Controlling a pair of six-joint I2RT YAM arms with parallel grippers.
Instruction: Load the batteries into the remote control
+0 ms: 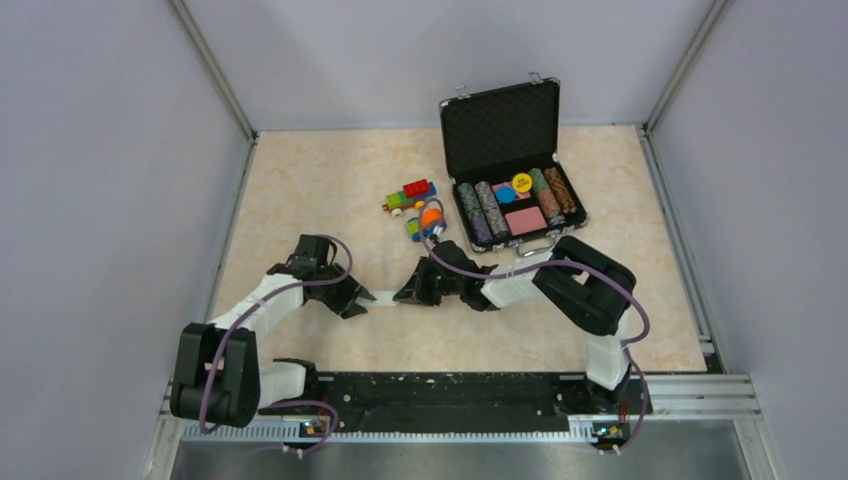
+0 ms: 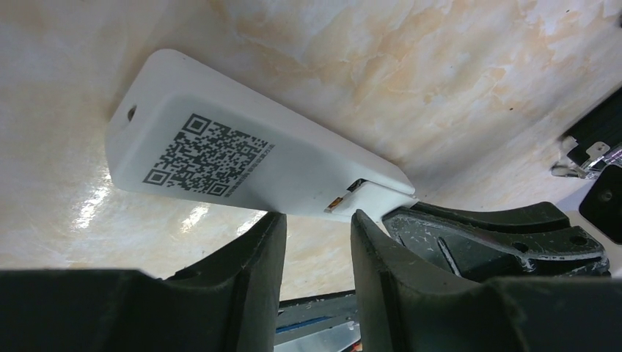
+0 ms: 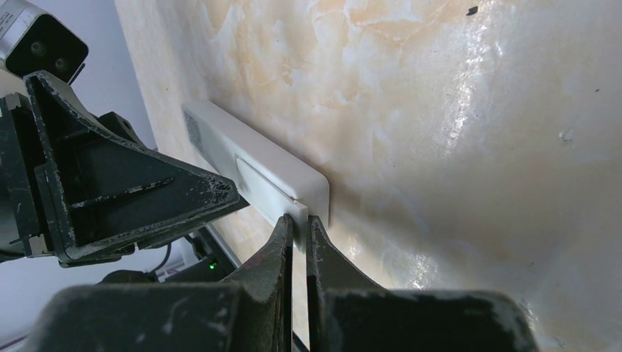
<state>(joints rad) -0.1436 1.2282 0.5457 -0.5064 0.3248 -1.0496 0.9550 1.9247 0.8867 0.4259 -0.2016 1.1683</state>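
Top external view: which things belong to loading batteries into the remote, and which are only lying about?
For the job: remote control; left end effector, open beside it; right end effector, shut on its end. Batteries: none clearly seen.
Lying about: toy vehicles; poker chip case.

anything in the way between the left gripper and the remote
Nothing visible. The left gripper is open close beside the remote, with only bare table showing around them. The right gripper is shut on the remote's other end, clear of that gap.
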